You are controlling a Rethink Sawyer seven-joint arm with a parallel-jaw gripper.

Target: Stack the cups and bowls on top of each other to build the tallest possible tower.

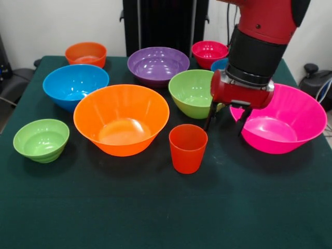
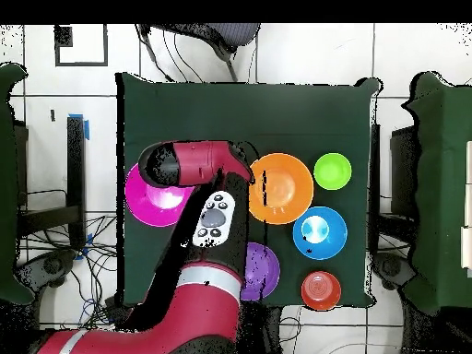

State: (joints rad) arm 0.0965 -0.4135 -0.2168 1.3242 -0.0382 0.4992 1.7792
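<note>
The orange-red cup (image 1: 188, 148) stands upright at the front middle. My gripper (image 1: 227, 120) hangs open and empty just behind and to its right, over the gap between the medium green bowl (image 1: 192, 93) and the large pink bowl (image 1: 282, 122). The large orange bowl (image 1: 121, 119) sits left of the cup. Blue (image 1: 75, 85), purple (image 1: 158, 65), small green (image 1: 41, 140), small orange (image 1: 86, 53) and magenta-red (image 1: 209, 53) bowls stand apart. A small blue bowl (image 1: 220, 64) peeks from behind the arm. No tower is in view. In the overhead view the arm (image 2: 198, 171) hides the gripper.
The dark green table cloth (image 1: 155, 218) stretches in front of the cup. In the overhead view the pink bowl (image 2: 152, 198), orange bowl (image 2: 281, 187) and blue bowl (image 2: 320, 232) show around the arm. A chair (image 2: 198, 37) stands beyond the table's near edge.
</note>
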